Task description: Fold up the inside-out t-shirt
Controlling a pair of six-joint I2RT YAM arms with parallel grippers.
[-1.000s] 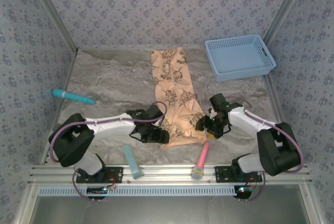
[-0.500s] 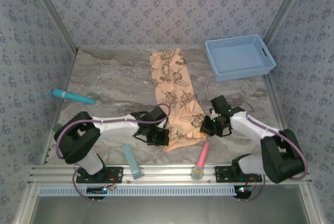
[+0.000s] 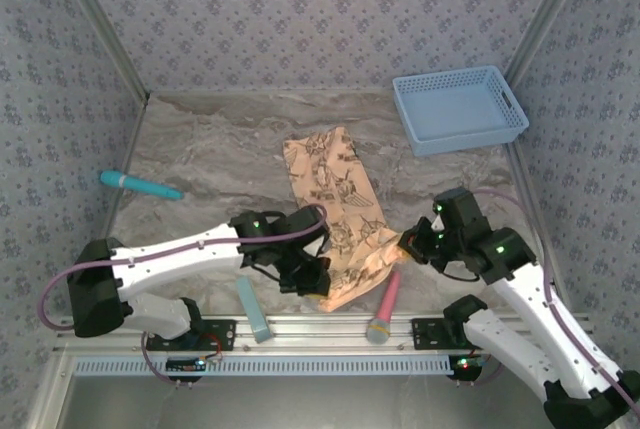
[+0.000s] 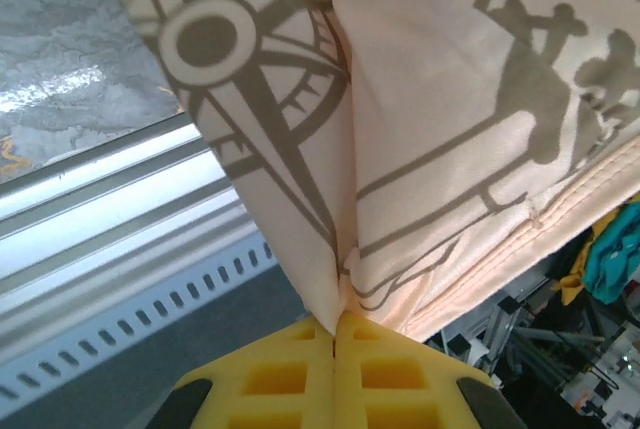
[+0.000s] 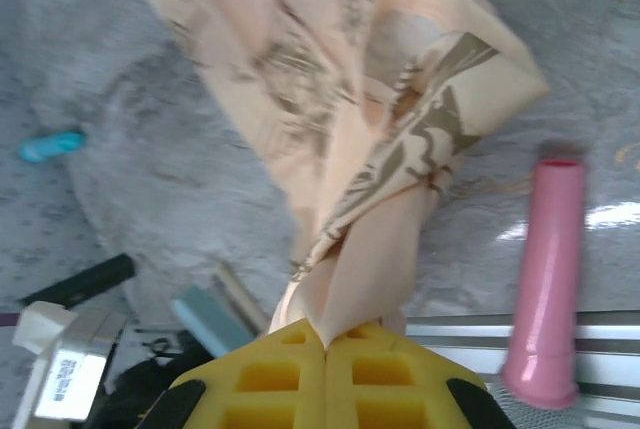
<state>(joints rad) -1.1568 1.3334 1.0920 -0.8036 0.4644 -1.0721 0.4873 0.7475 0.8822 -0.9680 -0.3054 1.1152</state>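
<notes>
The inside-out t-shirt (image 3: 338,211) is a peach-tan strip with brown print, running from mid-table toward the near edge, its near end lifted. My left gripper (image 3: 318,284) is shut on the shirt's near-left corner; in the left wrist view the cloth (image 4: 450,119) rises from between the closed yellow pads (image 4: 290,374). My right gripper (image 3: 408,242) is shut on the near-right corner, and the right wrist view shows bunched cloth (image 5: 400,179) pinched between its pads (image 5: 380,374). No neck label shows.
A blue basket (image 3: 459,109) stands at the back right. A teal cylinder (image 3: 140,184) lies at the left. A pink tube (image 3: 385,301) and a light-blue block (image 3: 252,309) lie by the near rail (image 3: 330,327). Patterned walls enclose the table.
Both grippers have lifted the shirt's near end and pulled it toward the near edge. The shirt's far end slid nearer. The right arm swung up and to the right.
</notes>
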